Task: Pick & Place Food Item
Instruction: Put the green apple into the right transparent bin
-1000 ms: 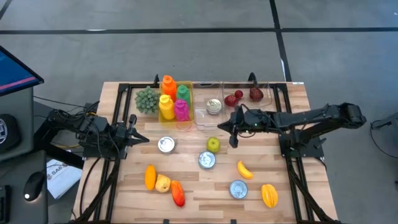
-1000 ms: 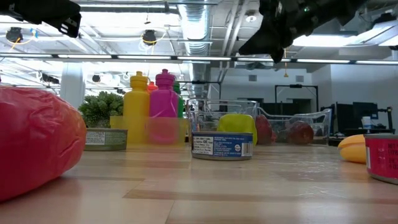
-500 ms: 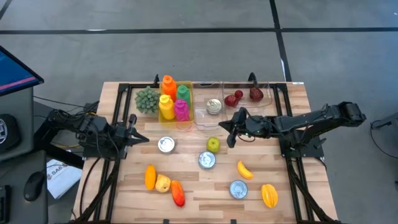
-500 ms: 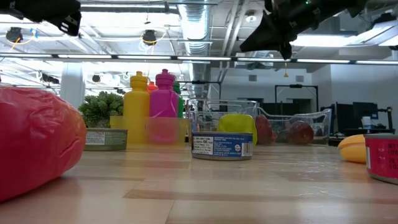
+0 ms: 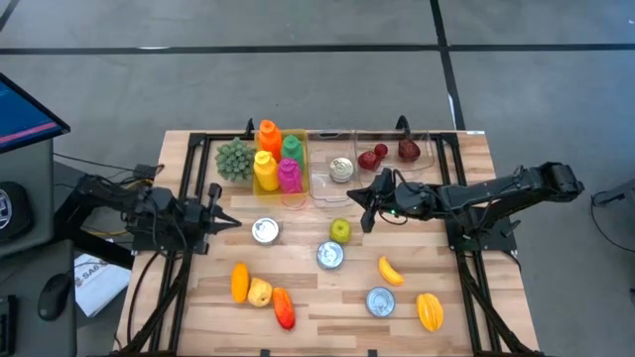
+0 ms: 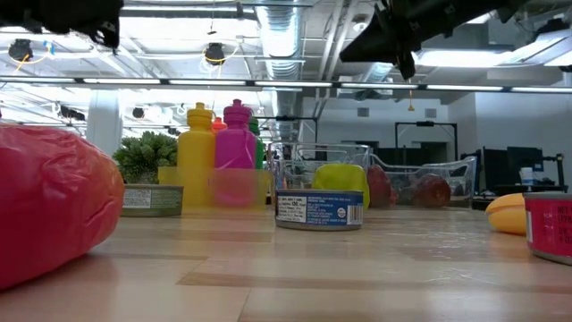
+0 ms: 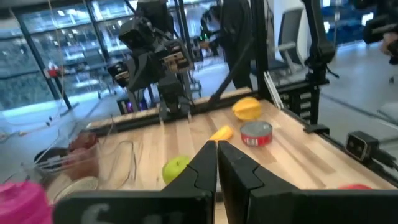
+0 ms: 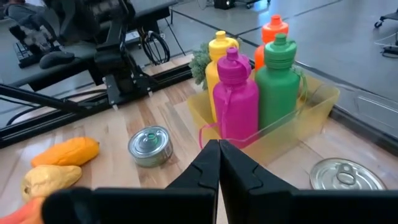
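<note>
Loose food lies on the wooden table (image 5: pixel 308 288): a green apple (image 5: pixel 340 230), a yellow banana (image 5: pixel 390 270), a yellow fruit (image 5: pixel 430 310), and an orange fruit (image 5: pixel 239 282), a pale pear (image 5: pixel 260 292) and a red pepper (image 5: pixel 285 307) near the front. Three tins (image 5: pixel 265 230) (image 5: pixel 330 255) (image 5: pixel 380 301) stand among them. My right gripper (image 5: pixel 364 220) hovers shut just right of the apple, above the table, holding nothing. At the table's left side my left gripper (image 5: pixel 230 220) is also shut and holds nothing, pointing level toward the middle.
At the back, a yellow bin (image 5: pixel 295 183) holds several coloured bottles (image 8: pixel 236 99), with a green leafy bunch (image 5: pixel 235 159) beside it. One clear bin (image 5: pixel 332 183) holds a tin and another (image 5: pixel 422 159) holds red fruits. Black frame rails run along both table sides.
My right gripper has turned at the wrist: its shut fingertips have swung from slanting down to nearer level, toward the table's left, staying above the apple's right side. My left gripper has tipped up slightly. Both stay shut, and nothing on the table has moved.
</note>
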